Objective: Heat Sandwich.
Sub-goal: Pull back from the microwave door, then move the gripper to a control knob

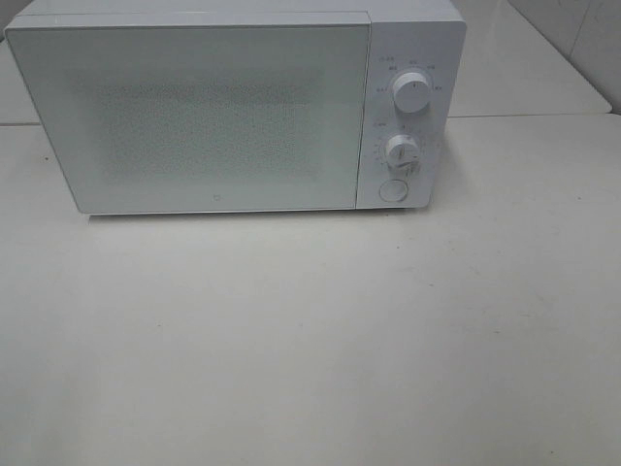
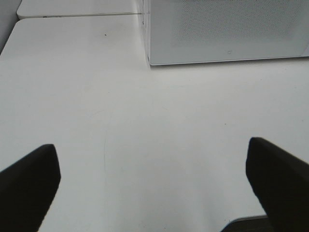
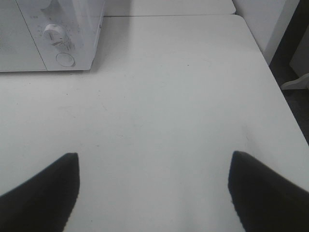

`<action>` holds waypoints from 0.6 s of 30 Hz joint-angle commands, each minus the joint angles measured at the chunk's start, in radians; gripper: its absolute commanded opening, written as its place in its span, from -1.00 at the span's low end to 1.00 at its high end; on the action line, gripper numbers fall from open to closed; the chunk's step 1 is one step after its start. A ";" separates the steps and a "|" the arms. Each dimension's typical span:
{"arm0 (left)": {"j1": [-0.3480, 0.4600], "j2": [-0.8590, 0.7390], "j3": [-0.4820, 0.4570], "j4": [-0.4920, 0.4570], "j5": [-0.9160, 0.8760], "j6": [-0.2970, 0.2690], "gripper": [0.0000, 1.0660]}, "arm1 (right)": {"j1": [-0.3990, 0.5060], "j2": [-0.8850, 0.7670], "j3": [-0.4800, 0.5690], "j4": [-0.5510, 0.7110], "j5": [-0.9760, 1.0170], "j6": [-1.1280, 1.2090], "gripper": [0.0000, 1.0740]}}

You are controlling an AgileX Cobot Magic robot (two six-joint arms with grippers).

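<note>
Your left gripper (image 2: 152, 169) and right gripper (image 3: 152, 174) gape empty, microwave (image 1: 427, 39) shut, sandwich unseen: you're probably between steps, door (image 1: 194, 116) or dial (image 1: 411, 94) next.

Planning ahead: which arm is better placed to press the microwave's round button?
Likely right: the open right claw sees the round button; the left claw faces only the door.

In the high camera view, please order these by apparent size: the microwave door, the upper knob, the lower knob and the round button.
1. microwave door
2. upper knob and lower knob: they look nearly alike, so I do not rank them
3. round button, slightly smaller
</note>
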State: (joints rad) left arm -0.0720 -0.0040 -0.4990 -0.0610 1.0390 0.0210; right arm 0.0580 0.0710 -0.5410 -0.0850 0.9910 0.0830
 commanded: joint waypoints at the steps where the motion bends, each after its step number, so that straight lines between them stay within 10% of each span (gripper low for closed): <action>1: 0.003 -0.029 0.003 -0.010 -0.002 -0.008 0.91 | -0.008 0.075 -0.006 -0.004 -0.093 -0.003 0.53; 18: 0.003 -0.029 0.003 -0.010 -0.002 -0.008 0.91 | -0.008 0.366 -0.006 -0.004 -0.360 0.004 0.49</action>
State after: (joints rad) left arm -0.0720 -0.0040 -0.4990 -0.0610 1.0390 0.0210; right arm 0.0580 0.4160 -0.5410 -0.0850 0.6720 0.0860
